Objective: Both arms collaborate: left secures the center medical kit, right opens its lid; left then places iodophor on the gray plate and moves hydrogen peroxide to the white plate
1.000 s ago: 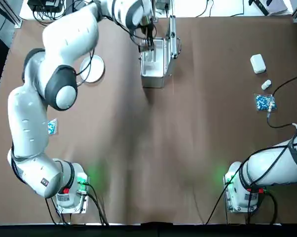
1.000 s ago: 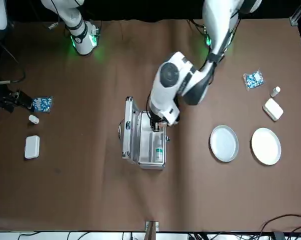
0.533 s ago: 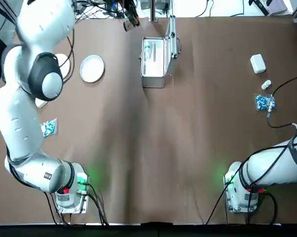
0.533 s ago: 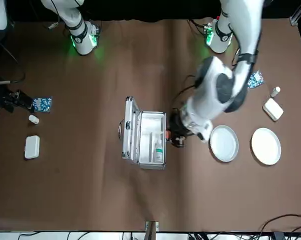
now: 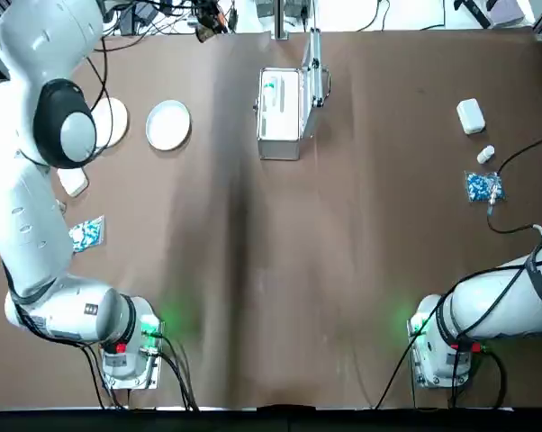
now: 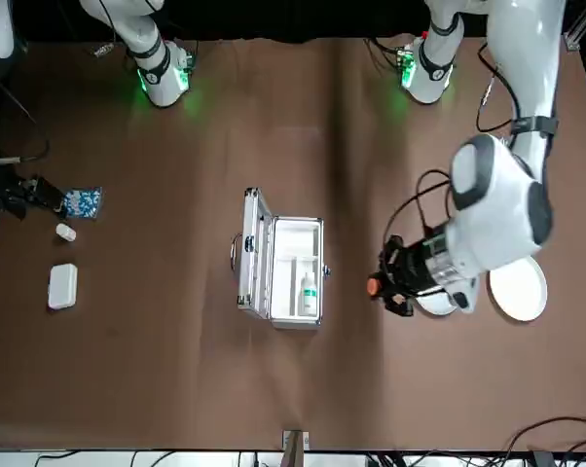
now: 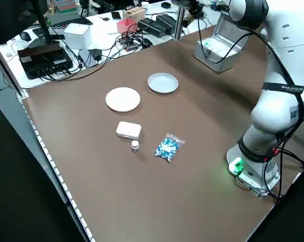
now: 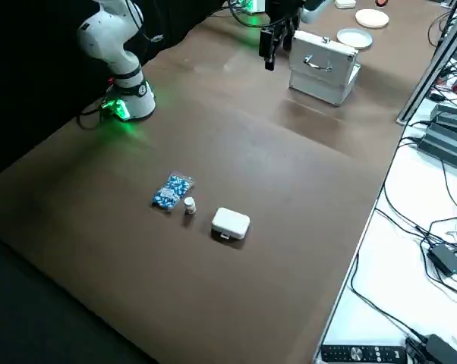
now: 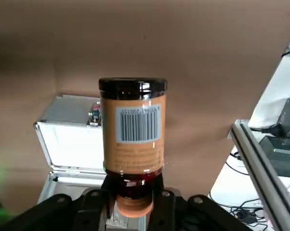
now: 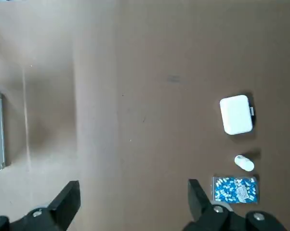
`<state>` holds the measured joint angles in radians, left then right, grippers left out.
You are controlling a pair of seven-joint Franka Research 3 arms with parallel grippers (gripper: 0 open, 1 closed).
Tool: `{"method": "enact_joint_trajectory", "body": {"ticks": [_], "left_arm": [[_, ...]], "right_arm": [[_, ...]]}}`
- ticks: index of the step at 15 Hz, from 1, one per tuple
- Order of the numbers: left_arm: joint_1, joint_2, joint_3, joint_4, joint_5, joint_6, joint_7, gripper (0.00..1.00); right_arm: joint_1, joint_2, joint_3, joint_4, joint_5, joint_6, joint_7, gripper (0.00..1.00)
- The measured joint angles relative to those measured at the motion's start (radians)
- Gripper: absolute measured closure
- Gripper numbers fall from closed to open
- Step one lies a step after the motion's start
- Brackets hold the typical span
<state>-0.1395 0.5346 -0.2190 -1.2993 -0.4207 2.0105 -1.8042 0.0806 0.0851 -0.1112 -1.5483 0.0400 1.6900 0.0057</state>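
Counter (image 5: 343,225) covered in brown, seen from overhead, with the robot's two arms based at its near edge. Medical kit (image 6: 281,269) stands at the centre of the far side, lid already upright, one white bottle (image 6: 310,291) left inside. Gray plate (image 5: 168,124) lies left of the kit, and the white plate (image 5: 109,121) is just beyond it, farther left. Left gripper (image 6: 395,284) hangs in the air between kit and gray plate, near the plate's edge, pinching an amber bottle with an orange label, the iodophor (image 9: 132,126), by its capped end. Right gripper (image 10: 130,202) is parked well away over bare counter on the right, fingers spread and holding nothing.

Judging by this, the step in hand is setting the iodophor on the gray plate. Doing it well likely means travelling on until the bottle sits over the plate's middle, lowering until it rests on the plate, and only then letting go, so it neither rolls nor tips off the rim.
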Motion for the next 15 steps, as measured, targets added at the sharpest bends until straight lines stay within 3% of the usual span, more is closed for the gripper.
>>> {"method": "enact_joint_trajectory", "body": {"ticks": [6, 15], "left_arm": [[0.210, 0.000, -0.002, -0.011, -0.116, -0.157, 0.261, 0.67], [0.402, 0.006, -0.011, -0.078, -0.292, -0.242, 0.493, 0.67]], "right_arm": [[0.000, 0.000, 0.000, 0.000, 0.000, 0.000, 0.000, 0.01], [0.000, 0.000, 0.000, -0.001, 0.000, 0.000, 0.000, 0.01]]}}
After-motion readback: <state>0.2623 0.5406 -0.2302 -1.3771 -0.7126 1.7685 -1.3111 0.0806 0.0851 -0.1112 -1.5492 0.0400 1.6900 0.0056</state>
